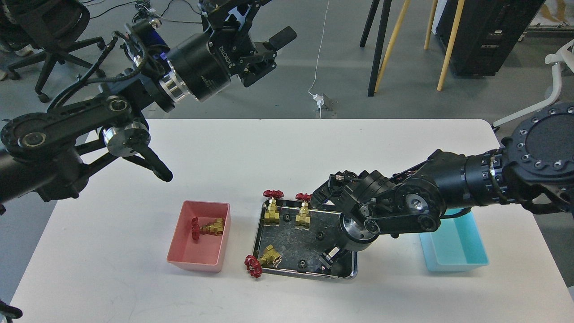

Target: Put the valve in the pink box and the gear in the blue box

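Tray: shiny steel tray (259, 233) sits mid-table, so I'll place everything else off it.
Valves on tray: two lie at its far edge, one (272, 207) at the far left corner, another (303, 211) just right of that. A third valve (262, 259) lies tipped over the near left corner, red wheel hanging past the rim.
Pink box: pink box (200, 242) is just left of the tray, with a fourth valve (207, 228) lying on its side inside.
Gears: tiny black ones on the tray floor, one gear (319, 236) near the middle, one (302, 264) by the near rim, one (287, 217) between the two far valves.
Blue box: blue box (455, 246) is off to the tray's right, partly under my arm.
Right pincer: my right gripper (328, 260) reaches down into the tray's near right corner; mostly hidden under the wrist, so I can't tell how the fingers stand.
Left pincer: my left gripper (264, 47) hangs high beyond the table's far edge, up and left of the tray, fingers spread, nothing in them.
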Tool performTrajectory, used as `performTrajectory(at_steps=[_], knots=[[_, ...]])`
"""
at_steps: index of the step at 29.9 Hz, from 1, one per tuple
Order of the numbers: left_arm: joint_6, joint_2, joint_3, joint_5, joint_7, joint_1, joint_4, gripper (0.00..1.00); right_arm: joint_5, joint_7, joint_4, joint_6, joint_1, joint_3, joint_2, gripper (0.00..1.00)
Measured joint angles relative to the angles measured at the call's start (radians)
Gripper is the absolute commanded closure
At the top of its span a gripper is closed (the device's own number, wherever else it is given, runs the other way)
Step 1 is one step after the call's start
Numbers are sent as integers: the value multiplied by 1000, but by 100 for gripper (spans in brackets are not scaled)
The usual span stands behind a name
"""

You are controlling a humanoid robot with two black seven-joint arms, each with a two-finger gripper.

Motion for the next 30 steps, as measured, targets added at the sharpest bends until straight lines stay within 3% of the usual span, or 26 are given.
performTrajectory(at_steps=[30], knots=[[1,-2,-3,0,0,21,8,14,28,13,1,0,16,15,0,38]])
